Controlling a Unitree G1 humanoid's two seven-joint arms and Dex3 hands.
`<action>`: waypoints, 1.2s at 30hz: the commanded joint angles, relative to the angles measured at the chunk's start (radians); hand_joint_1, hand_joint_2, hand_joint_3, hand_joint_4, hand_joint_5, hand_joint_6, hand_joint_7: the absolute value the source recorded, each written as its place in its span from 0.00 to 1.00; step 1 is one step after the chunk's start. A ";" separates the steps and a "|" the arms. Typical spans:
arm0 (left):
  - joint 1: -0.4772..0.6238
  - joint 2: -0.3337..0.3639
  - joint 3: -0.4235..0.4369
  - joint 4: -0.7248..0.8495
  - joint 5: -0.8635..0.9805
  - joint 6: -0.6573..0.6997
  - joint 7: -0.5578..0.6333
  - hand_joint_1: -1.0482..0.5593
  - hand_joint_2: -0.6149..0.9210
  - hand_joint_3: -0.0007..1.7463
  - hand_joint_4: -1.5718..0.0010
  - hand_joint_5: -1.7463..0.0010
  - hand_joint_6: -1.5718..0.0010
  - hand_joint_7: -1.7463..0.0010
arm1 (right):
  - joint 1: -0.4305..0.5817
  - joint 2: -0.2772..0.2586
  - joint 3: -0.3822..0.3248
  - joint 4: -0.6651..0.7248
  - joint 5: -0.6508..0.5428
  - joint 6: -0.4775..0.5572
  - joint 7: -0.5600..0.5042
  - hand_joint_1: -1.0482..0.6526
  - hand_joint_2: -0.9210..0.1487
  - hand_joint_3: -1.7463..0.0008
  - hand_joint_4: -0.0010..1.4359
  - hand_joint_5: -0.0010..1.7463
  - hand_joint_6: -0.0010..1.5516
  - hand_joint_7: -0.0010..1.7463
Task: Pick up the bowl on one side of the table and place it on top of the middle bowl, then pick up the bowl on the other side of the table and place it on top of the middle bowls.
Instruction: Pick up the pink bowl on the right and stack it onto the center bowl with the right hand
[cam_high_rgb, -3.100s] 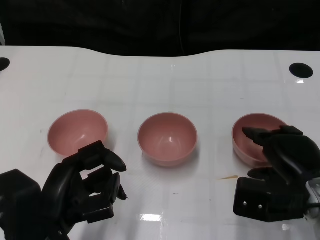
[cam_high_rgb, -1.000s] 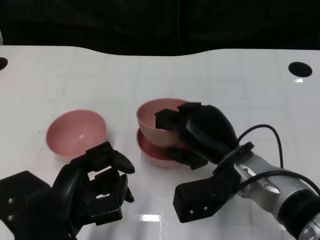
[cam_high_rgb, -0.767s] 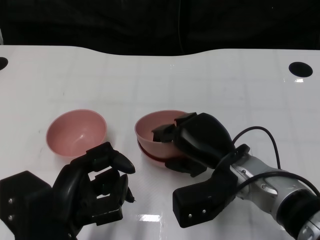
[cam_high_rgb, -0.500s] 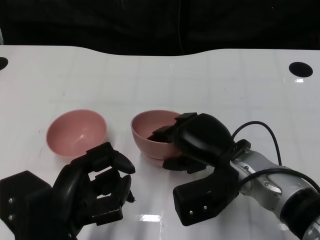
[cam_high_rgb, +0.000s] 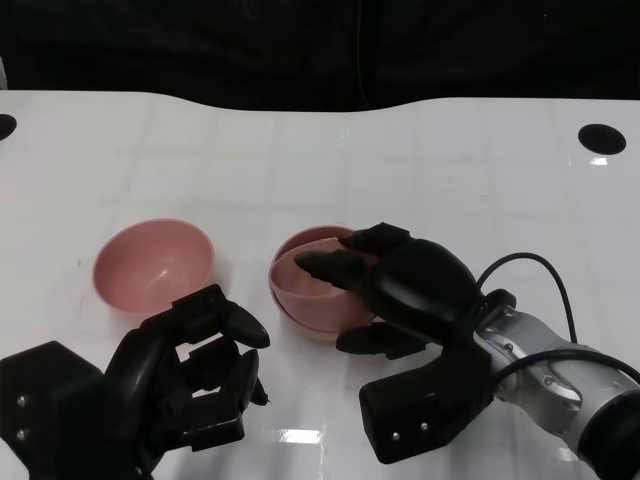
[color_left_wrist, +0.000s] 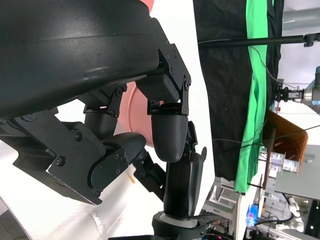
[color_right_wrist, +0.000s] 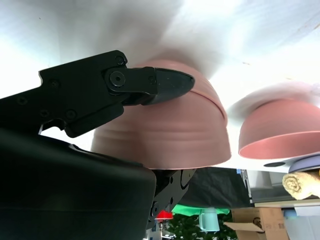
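Pink bowls: two are nested at the middle of the white table (cam_high_rgb: 430, 150), the upper bowl (cam_high_rgb: 312, 285) seated slightly askew in the middle bowl (cam_high_rgb: 330, 325). Right hand (cam_high_rgb: 400, 285) lies over their near-right rim, fingers spread across the opening; whether it is touching the rim cannot be told. Remaining side bowl (cam_high_rgb: 153, 265) sits upright toward the table's left edge, just beyond the left hand (cam_high_rgb: 190, 375), whose fingers are curled in on nothing. Judged from this layout, the left hand is much the nearer, and the next grasp lies off to the left of its fingertips.
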 joint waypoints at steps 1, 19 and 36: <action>0.000 0.012 0.007 0.001 -0.003 0.002 -0.003 0.61 0.68 0.72 0.54 0.03 0.51 0.21 | 0.018 -0.022 -0.006 -0.034 0.002 0.012 0.014 0.10 0.00 0.73 0.02 0.17 0.13 0.00; 0.006 0.022 0.004 -0.006 0.006 -0.007 -0.001 0.59 0.70 0.70 0.56 0.03 0.52 0.21 | 0.051 0.001 0.019 0.030 -0.050 0.079 -0.072 0.12 0.00 0.72 0.00 0.13 0.07 0.00; 0.009 0.021 0.001 -0.010 0.001 -0.007 -0.002 0.60 0.69 0.70 0.56 0.02 0.53 0.20 | 0.055 0.001 0.009 0.024 -0.030 0.071 -0.074 0.13 0.00 0.72 0.00 0.12 0.06 0.00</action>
